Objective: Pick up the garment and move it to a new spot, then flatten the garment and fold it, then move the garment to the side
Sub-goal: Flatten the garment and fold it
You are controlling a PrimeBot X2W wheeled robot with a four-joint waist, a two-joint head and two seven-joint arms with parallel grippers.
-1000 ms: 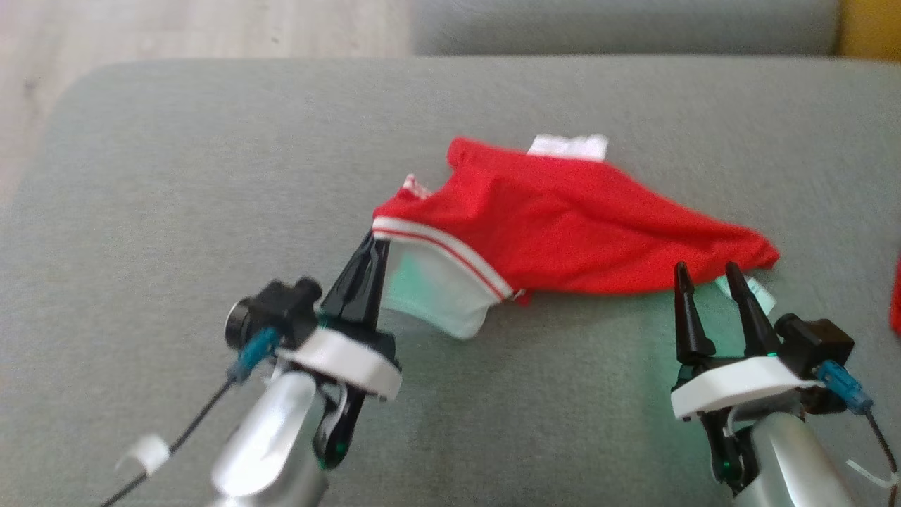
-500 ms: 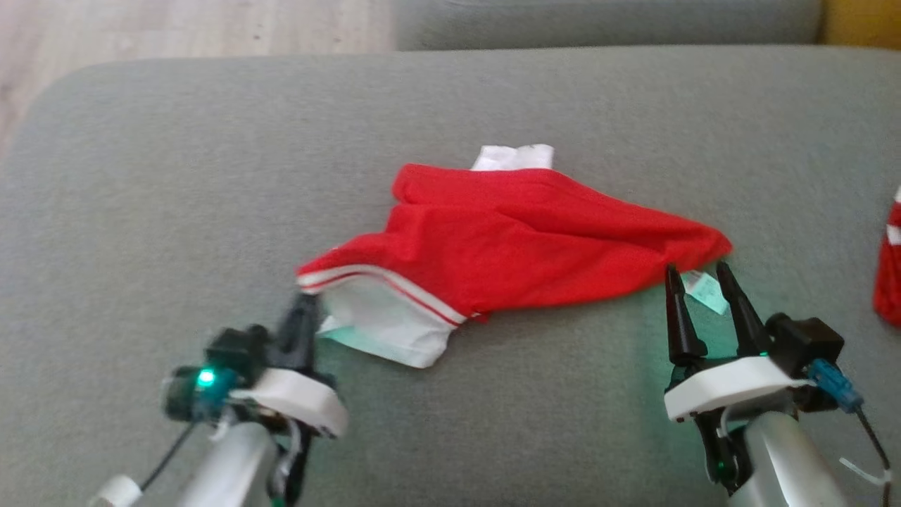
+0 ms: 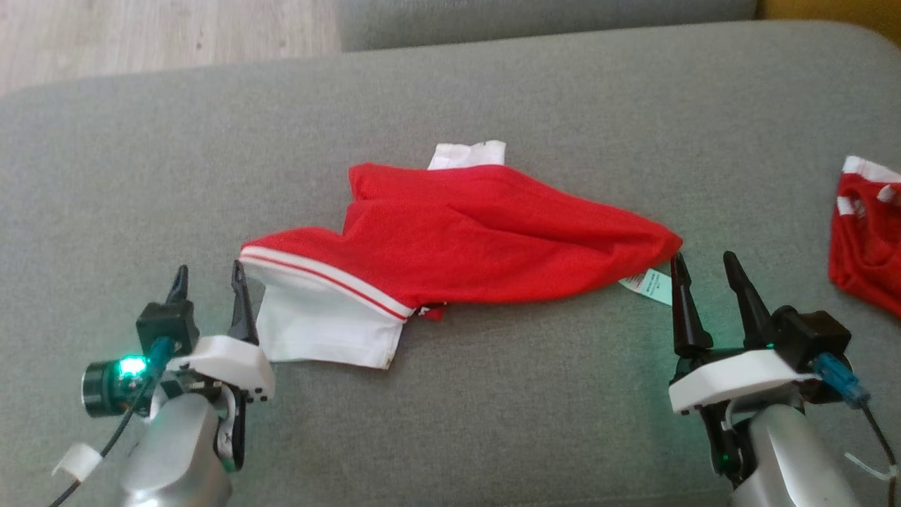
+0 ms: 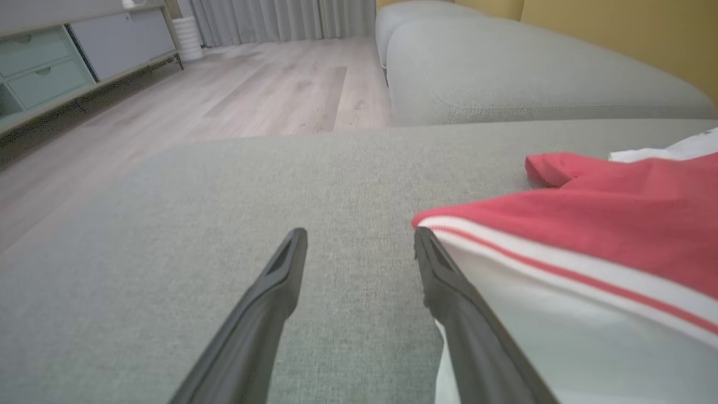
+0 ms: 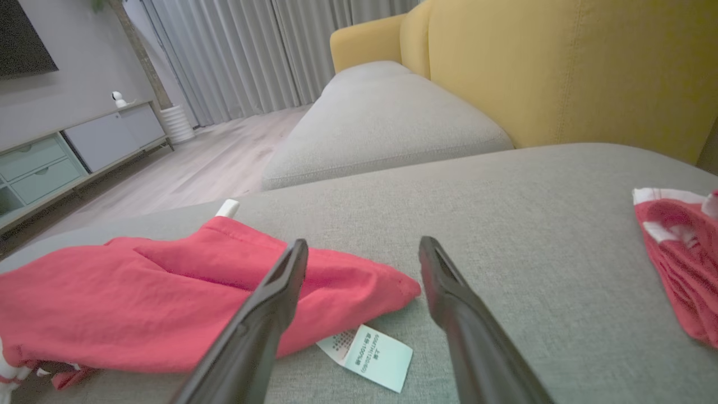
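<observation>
Garment (image 3: pixel 493 239) lies rumpled; left end effector (image 3: pixel 210 271) and right end effector (image 3: pixel 703 259) flank it, open, empty; folding now risks trapped creases.

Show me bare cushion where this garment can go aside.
Bare: the cushion strip behind the garment, its left end beyond the left tool, and the near stretch between both tools. Crowded: the right, where the right tool and a second garment sit.

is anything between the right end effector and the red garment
Nothing visible does. The right end effector is open beside the right tip of the garment; its care label lies on the cushion there.
</observation>
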